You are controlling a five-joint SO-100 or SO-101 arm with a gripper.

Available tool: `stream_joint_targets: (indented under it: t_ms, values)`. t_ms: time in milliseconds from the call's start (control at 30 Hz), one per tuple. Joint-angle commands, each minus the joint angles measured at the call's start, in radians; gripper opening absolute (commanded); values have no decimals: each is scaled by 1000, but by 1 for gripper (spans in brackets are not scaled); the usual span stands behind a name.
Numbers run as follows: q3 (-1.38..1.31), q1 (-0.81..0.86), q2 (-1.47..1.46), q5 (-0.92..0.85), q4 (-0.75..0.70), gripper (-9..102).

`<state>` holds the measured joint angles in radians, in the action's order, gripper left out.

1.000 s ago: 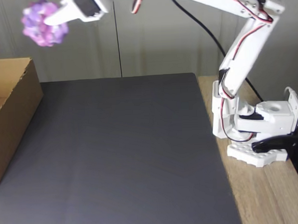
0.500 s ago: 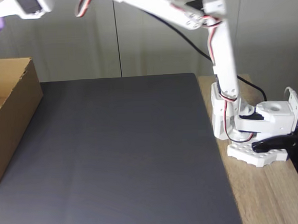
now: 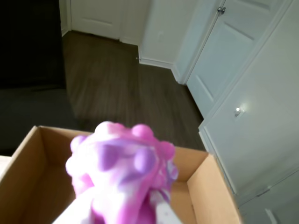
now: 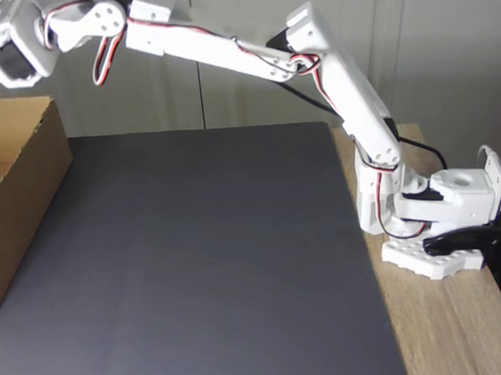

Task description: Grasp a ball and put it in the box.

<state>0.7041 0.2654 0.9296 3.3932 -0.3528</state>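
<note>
Tool (image 3: 122, 212) pinching the ball (image 3: 120, 172) high over the open box (image 3: 208, 184), far left, positioned for dropping in

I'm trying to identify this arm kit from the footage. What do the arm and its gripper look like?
The arm is built of white plastic links, boxy and angular, with black servo bodies showing at the joints. Bundled red, white and black wires loop between the segments, and a thicker black cable trails behind. It stands on a white base with a black clamp. The gripper shows as pale plastic fingers, blurred in the wrist view.
</note>
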Motion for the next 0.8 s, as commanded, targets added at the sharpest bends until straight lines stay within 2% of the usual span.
stream_joint_targets:
  t_ms: [0,267,533,633,733,767]
  values:
    - [-58,5,3,-5,34,15]
    - [-58,25,-63,-2,80,25]
    - [-58,35,-77,2,84,24]
    - [-58,32,-60,6,64,16]
    - [-58,31,-32,11,20,1]
    - [-58,29,-21,11,2,0]
